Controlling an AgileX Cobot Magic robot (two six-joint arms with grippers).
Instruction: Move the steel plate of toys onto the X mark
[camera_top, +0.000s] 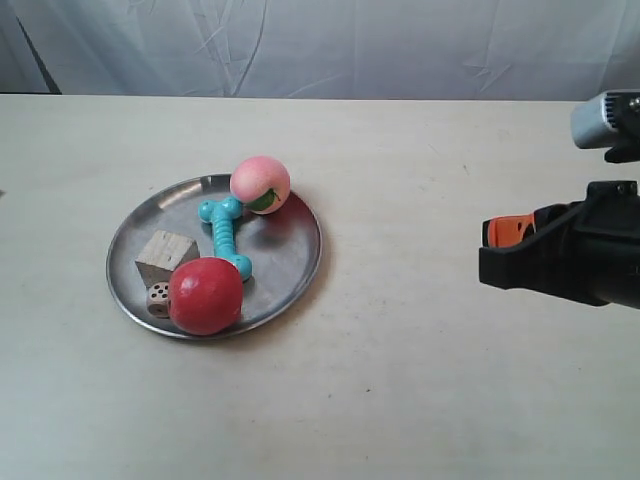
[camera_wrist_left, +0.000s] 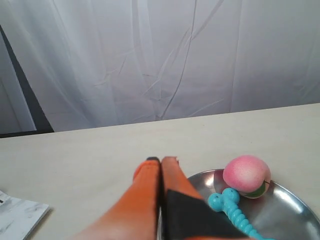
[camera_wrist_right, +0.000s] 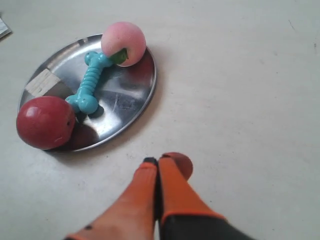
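Biggest worry from here: spilling the load. With such a shallow rim on the steel plate (camera_top: 285, 250), could easily send the red ball (camera_top: 205, 295) or the pink peach ball (camera_top: 260, 184) over the edge by tilting or jerking during the move, both parked right at the rim. Thin, slick metal too, so would expect a pinch on the lip to slip, or a shove to skid it crooked across the counter (camera_top: 430, 380). Also can't spot the X mark in any view, so no telling where to aim yet. As for the plate: flat on the counter toward the exterior view's left, nothing gripping it. Inside: red ball up against the small wooden die (camera_top: 158, 299) and wooden cube (camera_top: 165, 256), teal rubber bone (camera_top: 226, 235) across the middle, one end up by the peach ball. Left hand (camera_wrist_left: 161, 160) clenched on nothing, plate rim just past its fingertips; right hand (camera_wrist_right: 158, 161) likewise pinched closed and empty, short of the plate.
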